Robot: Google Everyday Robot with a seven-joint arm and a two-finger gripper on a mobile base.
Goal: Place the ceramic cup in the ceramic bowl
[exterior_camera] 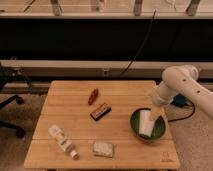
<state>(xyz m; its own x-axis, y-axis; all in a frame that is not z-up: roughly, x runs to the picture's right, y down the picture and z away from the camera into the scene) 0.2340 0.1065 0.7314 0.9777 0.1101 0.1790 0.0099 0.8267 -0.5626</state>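
The ceramic cup is showing as a pale, whitish, tall shape, and it is sitting inside the green ceramic bowl, lying along the bowl's middle, front to back. The bowl is dark green with a rounded rim, and it is resting on the right side of the wooden surface, close to the right edge and not far from the front one.

In the camera view, the white robot arm is reaching in from the right and angling down over the bowl. The claw is hanging at the top of the cup, right above the bowl's far rim; whether it is clenched on the cup or released I cannot tell.

The rest of the surface is carrying four small things, all well apart from the bowl. A dark snack bar is lying left of the bowl, a reddish-brown object is lying behind it toward the middle, a white bottle is lying on its side near the front left corner, and a pale packet is sitting by the front edge. Bare wood is showing along the back and the left. A black office chair is standing on the floor beyond the left edge.
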